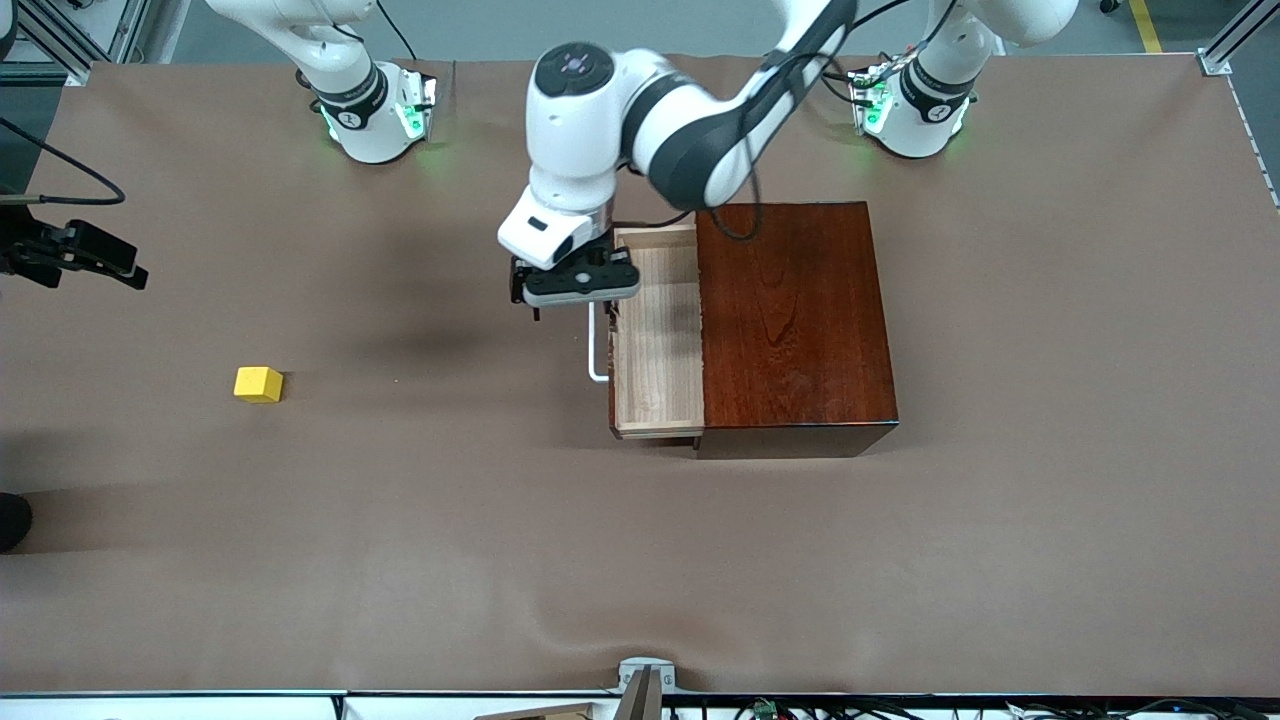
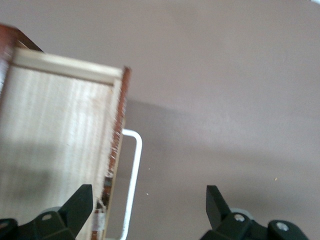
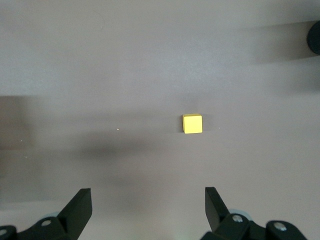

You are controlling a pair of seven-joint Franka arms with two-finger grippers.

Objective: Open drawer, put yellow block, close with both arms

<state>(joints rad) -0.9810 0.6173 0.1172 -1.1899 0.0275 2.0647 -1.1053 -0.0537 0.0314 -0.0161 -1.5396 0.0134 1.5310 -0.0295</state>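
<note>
The dark mahogany box stands mid-table with its drawer pulled out toward the right arm's end, the pale tray empty. My left gripper hangs open over the drawer's front and white handle. In the left wrist view the handle lies below the gap between the spread fingers, and the left gripper holds nothing. The yellow block sits alone on the brown table toward the right arm's end. My right gripper is open over the table near it. In the right wrist view the block lies ahead of the right gripper.
A dark round object pokes in at the table's edge at the right arm's end, nearer the front camera than the block. A small metal fixture sits at the table's front edge. Brown table cover spreads around.
</note>
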